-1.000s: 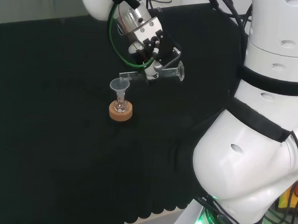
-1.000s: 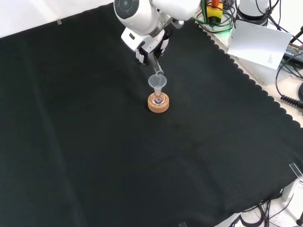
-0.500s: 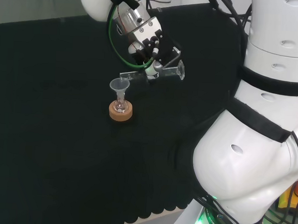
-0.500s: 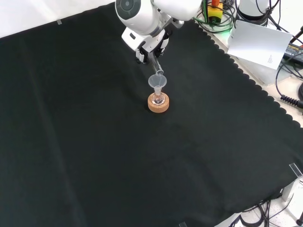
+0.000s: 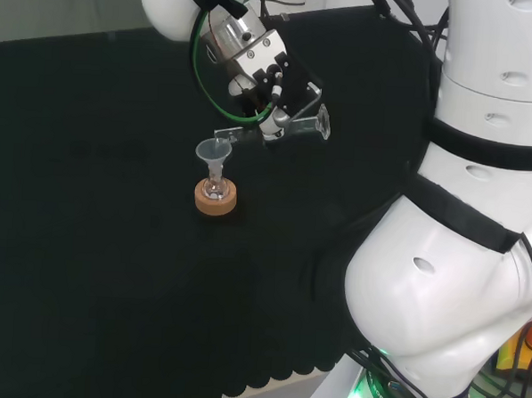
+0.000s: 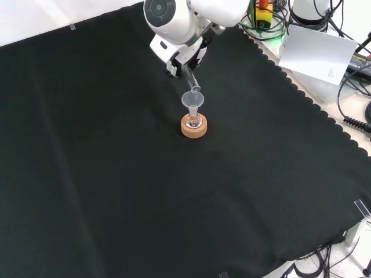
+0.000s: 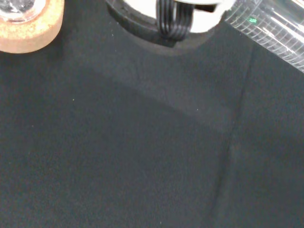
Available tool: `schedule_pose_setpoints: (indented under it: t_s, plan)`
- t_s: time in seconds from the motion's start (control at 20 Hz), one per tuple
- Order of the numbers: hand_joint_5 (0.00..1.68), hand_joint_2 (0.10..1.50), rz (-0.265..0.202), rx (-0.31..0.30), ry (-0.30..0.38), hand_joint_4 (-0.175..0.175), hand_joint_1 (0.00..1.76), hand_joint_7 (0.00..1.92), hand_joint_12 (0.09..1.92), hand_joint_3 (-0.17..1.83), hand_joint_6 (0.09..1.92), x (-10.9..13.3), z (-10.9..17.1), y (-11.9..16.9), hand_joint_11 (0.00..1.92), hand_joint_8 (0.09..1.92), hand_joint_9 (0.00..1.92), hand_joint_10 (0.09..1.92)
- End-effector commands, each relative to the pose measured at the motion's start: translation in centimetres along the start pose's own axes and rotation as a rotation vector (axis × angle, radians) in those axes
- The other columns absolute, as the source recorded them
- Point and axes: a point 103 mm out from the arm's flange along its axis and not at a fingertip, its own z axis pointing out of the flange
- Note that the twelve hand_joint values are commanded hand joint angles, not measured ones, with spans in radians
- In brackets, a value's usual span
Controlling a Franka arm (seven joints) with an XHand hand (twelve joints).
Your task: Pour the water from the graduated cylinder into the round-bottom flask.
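Note:
The hand (image 5: 270,83) is shut on a clear graduated cylinder (image 5: 283,129), tipped almost level. Its mouth (image 5: 223,134) hangs just over a clear funnel (image 5: 213,152) set in the neck of a small round-bottom flask (image 5: 215,191). The flask rests on a cork ring (image 5: 216,199) on the black cloth. In the front view the cylinder's mouth (image 6: 195,88) sits above the funnel (image 6: 193,100), with the cork ring (image 6: 193,127) below and the hand (image 6: 182,58) behind them. The wrist view has the cylinder's ruled wall (image 7: 270,28) and the cork ring (image 7: 29,28) at a corner.
The arm's large white links (image 5: 461,218) stand at the right of the head view. In the front view the cloth's scalloped edge (image 6: 301,92) runs along the right, with a white sheet (image 6: 319,52) and cables beyond it.
The hand has held its place in the head view, the cylinder still tipped over the funnel. Flask and cork ring have not moved.

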Motion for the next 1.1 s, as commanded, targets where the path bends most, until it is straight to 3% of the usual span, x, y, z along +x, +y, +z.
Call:
schedule_pose_setpoints:
  t_s: [0.05, 0.8, 1.1]
  plan:
    - [1.30, 0.96, 0.003, -0.018, -0.003, -0.175, 1.42, 1.23, 0.71, 0.00, 0.44, -0.8, -0.2, -0.2, 1.25, 0.62, 1.56, 0.09]
    - [1.30, 0.96, 0.012, -0.017, -0.022, -0.175, 1.42, 1.23, 0.71, 0.00, 0.44, -0.6, -0.4, -0.4, 1.25, 0.62, 1.56, 0.09]
    - [1.30, 0.96, 0.011, -0.020, -0.007, -0.175, 1.42, 1.23, 0.71, 0.00, 0.44, 0.9, -1.3, -0.3, 1.25, 0.62, 1.56, 0.09]
